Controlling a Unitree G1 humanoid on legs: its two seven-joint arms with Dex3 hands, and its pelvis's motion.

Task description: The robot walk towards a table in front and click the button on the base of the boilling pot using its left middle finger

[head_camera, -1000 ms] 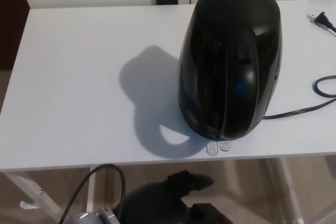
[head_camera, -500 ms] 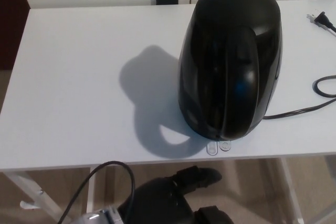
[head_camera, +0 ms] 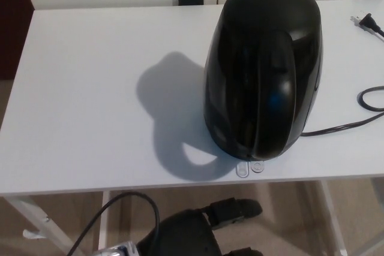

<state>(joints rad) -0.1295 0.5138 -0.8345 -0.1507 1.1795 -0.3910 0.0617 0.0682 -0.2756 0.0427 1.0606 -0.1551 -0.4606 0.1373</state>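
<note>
Our left hand (head_camera: 201, 229) is near the table (head_camera: 84, 100) edge, fingers apart and empty, below the kettle (head_camera: 263, 64).

Boiling pot (head_camera: 262, 67): black body, looks like plastic, high gloss, smooth; reflections and a small blue glint show on its front. Two small tabs (head_camera: 249, 168) at its base: pale, translucent-looking, smooth. Bench (head_camera: 90, 100): white top, smooth, matt, takes a soft shadow without glare. Power cord (head_camera: 348, 125): black, smooth, rubbery-looking sheath. Left hand (head_camera: 201, 229): black casing, matt to slight sheen. Floor (head_camera: 288, 208) under bench: beige, dull finish.
</note>
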